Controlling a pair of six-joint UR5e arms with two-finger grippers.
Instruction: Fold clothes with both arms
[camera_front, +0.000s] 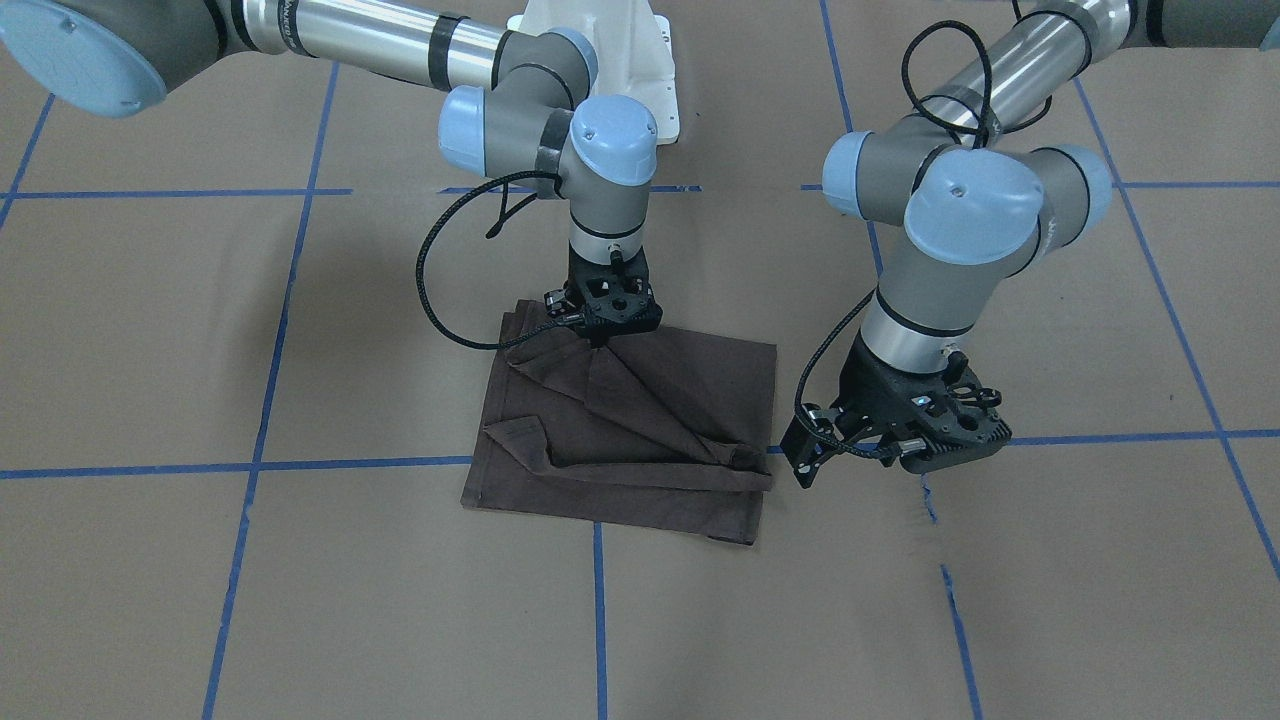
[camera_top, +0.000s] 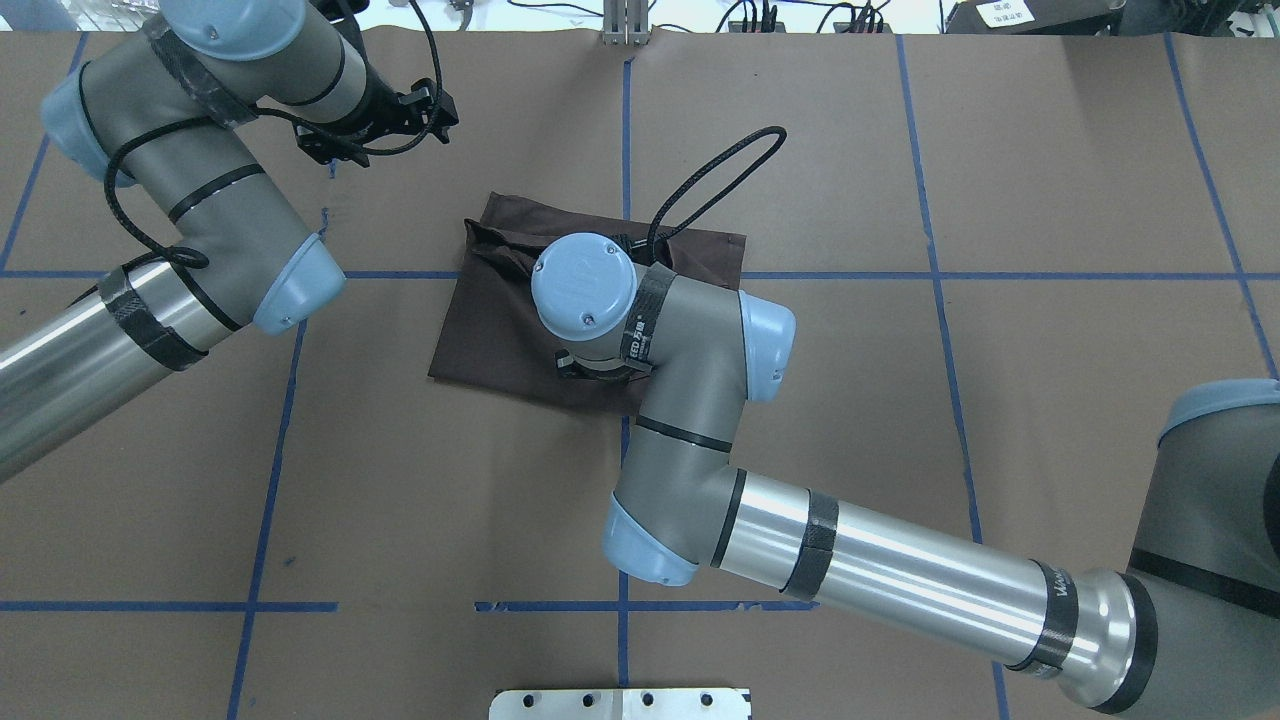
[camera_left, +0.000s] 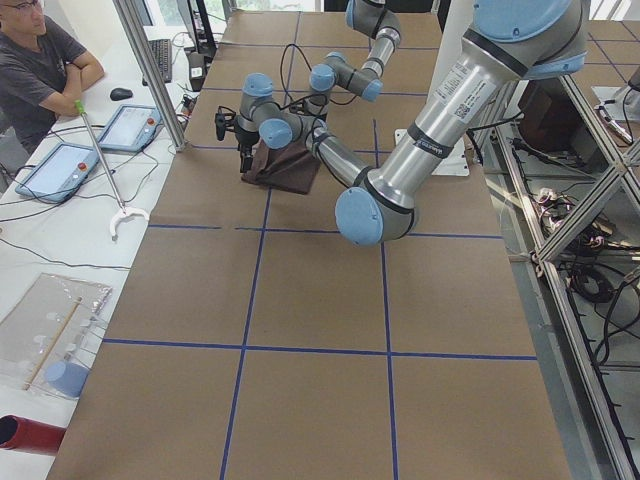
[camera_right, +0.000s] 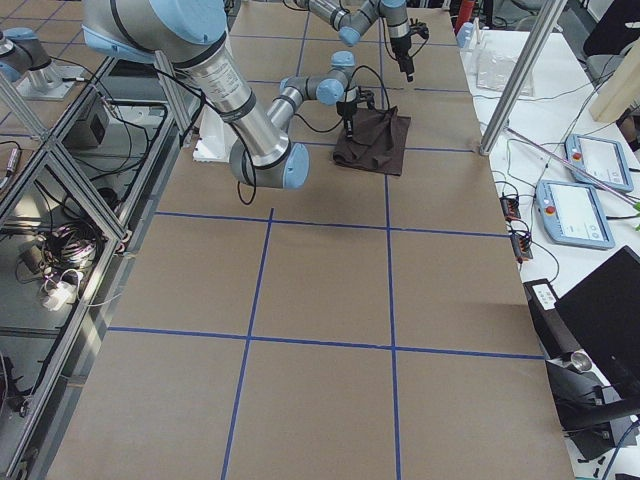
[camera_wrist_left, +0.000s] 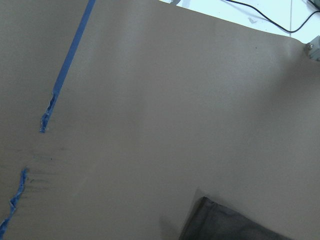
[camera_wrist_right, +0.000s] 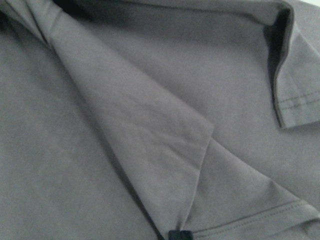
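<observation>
Now: shirt (camera_front: 640, 430) lies part-folded on the table (camera_front: 300, 600). Right gripper (camera_front: 603, 340) sits at the shirt's robot-side edge, pinching fabric, with creases running to it. Left gripper (camera_front: 890, 440) hangs just off the shirt's corner, empty; it is wide open. Risk: a one-sided lift drags the lower layers and undoes the fold.

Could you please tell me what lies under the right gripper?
The folded T-shirt lies under the right gripper, which appears to pinch a raised fold, with creases rising to it. Brown table paper surrounds the shirt; whatever lies beneath the cloth is covered.
</observation>
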